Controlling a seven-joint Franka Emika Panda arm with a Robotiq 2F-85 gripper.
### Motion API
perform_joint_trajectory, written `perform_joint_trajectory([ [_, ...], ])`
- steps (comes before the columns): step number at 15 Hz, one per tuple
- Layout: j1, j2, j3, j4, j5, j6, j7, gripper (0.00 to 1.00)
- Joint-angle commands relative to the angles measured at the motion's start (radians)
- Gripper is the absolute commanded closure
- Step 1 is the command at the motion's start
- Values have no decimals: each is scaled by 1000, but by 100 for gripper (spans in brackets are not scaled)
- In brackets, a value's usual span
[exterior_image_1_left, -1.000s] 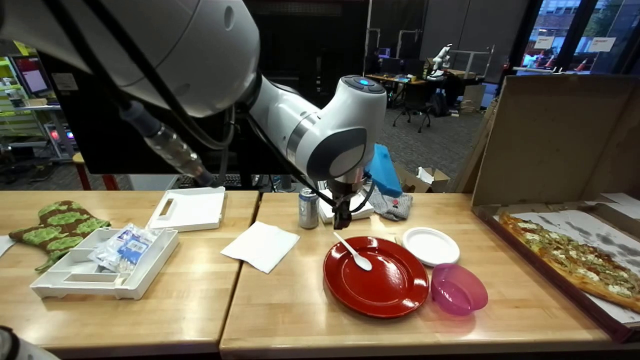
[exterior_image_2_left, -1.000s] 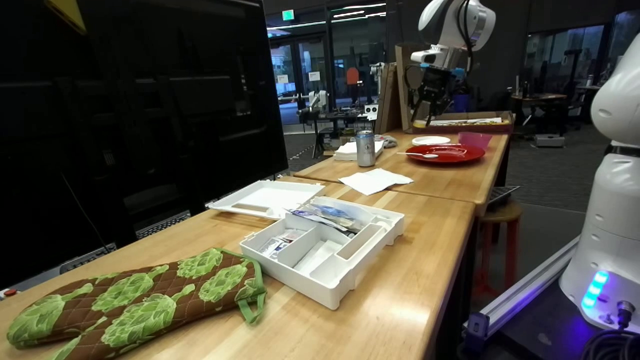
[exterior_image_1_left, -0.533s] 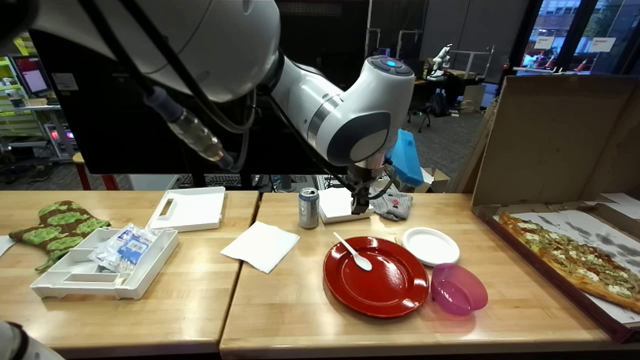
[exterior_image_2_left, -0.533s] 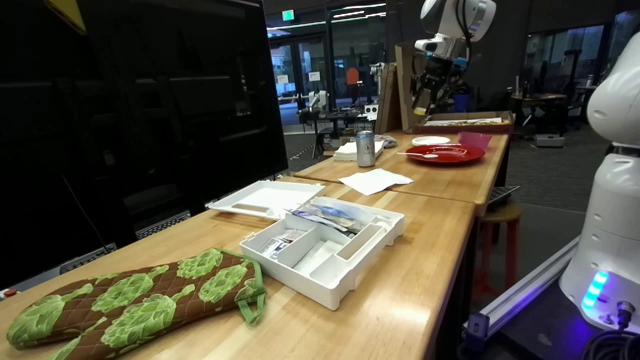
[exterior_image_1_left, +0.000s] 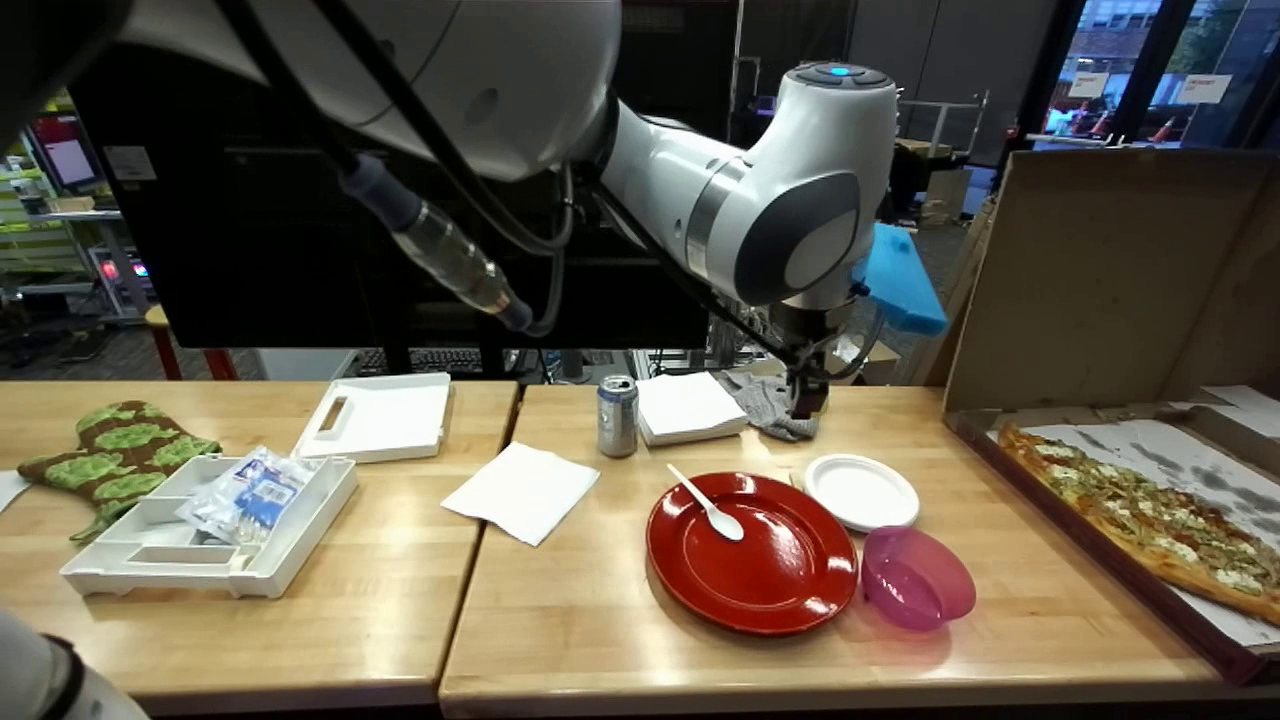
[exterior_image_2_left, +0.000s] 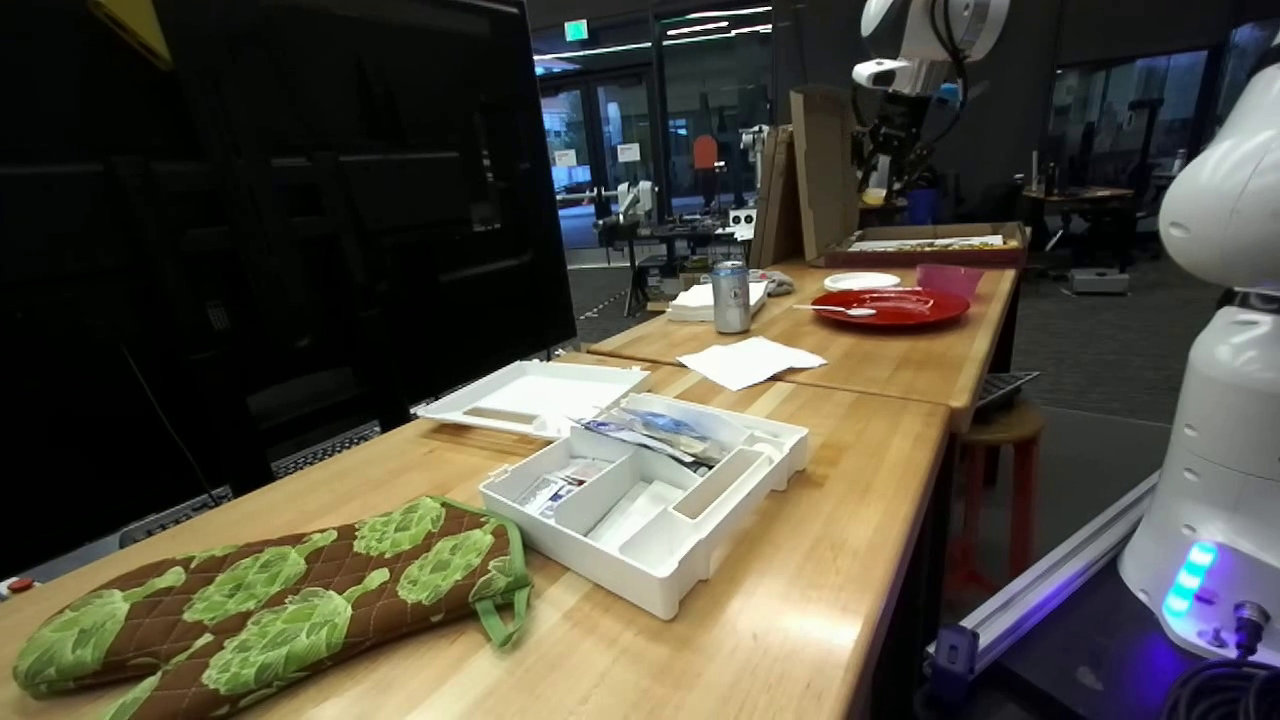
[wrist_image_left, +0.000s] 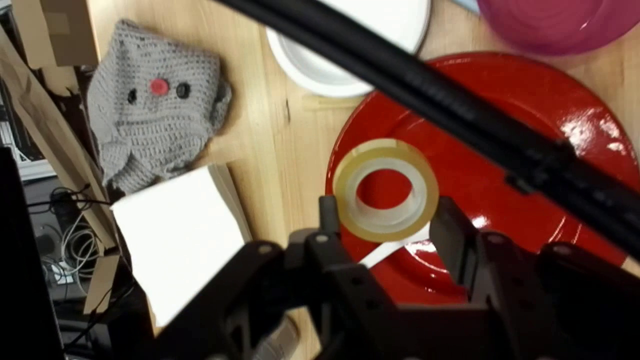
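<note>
Toward the left in an exterior view, a brown-and-green oven mitt (exterior_image_1_left: 120, 450) lies flat on the wooden surface (exterior_image_1_left: 560, 620), just beside a white compartment box (exterior_image_1_left: 315, 533) holding plastic packets (exterior_image_1_left: 262, 497). Behind the box: a shallow white lid (exterior_image_1_left: 385, 415) with a handle slot. Next, a white napkin (exterior_image_1_left: 522, 493), laid across the seam in the wood. A silver can (exterior_image_1_left: 617, 415) stands upright, just left of a stack of white napkins (exterior_image_1_left: 692, 408). Then a red plate (exterior_image_1_left: 770, 590) bearing a white spoon (exterior_image_1_left: 718, 518), handle poking out past the rim. Further back, a gray knitted item (wrist_image_left: 155, 112); the wrist view shows one red and two dark buttons on it. Claw (wrist_image_left: 387, 212) hangs in the air, covering part of the gray knitted item in an exterior view. State: clenched on a roll of yellowish tape (wrist_image_left: 384, 225), one finger at each side of the ring. Tape sits between the fingertips, well above the surface; in the wrist view the red plate shows through its hole. Right of the claw, a white plate (exterior_image_1_left: 862, 492); then a translucent pink bowl (exterior_image_1_left: 917, 578), just beside the red plate. Far right, a cardboard pizza box (exterior_image_1_left: 1110, 290) with its cover raised, pizza (exterior_image_1_left: 1150, 510) inside, lying along the box's left wall
</note>
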Motion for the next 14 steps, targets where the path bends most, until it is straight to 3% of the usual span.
perform_joint_trajectory([
  [1,-34,63,-17,116,-42,-27,-18,77],
  [10,-117,188,-35,283,-43,-100,-95,77],
  [14,-146,201,-30,285,-71,-151,-64,77],
])
